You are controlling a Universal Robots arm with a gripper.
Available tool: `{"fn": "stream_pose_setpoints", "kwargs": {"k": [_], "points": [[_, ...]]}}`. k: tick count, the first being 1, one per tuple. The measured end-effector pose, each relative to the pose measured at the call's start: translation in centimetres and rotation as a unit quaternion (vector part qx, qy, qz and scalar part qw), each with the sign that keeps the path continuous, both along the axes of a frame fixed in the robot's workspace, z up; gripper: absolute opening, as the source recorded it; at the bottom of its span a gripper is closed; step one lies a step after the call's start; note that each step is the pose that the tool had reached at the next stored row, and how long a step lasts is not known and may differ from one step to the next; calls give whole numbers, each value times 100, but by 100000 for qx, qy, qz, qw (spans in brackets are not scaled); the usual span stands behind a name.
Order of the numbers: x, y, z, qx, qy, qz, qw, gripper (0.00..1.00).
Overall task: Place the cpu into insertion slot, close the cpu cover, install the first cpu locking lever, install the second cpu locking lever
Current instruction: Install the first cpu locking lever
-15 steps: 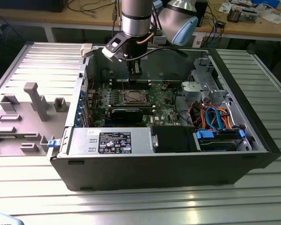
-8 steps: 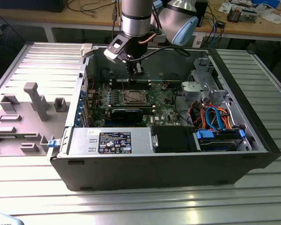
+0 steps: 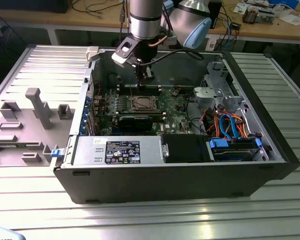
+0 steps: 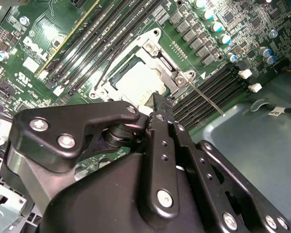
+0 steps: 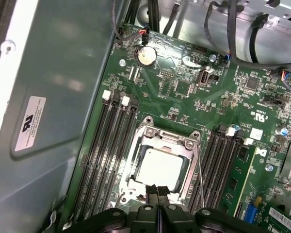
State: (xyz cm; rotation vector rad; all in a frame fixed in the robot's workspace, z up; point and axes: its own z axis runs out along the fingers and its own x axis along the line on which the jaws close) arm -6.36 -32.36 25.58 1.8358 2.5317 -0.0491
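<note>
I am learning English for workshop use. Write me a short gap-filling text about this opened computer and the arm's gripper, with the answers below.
1. The cpu lies on a ___ circuit board.
2. Its metal top shows through the square ___ of the cpu cover.
3. The gripper is over the cover's edge with its fingers ___ (open or shut).
4. Long narrow ___ slots run on both sides of the cpu.

Answers: green; window; shut; memory
</note>
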Motion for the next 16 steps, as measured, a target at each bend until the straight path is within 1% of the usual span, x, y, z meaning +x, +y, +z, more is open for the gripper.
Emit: {"fn": "stream_pose_setpoints", "kwargs": {"k": [2,4,16], "points": [[0,0,0,-2,0,632,99998,11],[0,0,0,0,-3,1650,99986,11],[0,0,0,-4,2,3752,99930,11]]}}
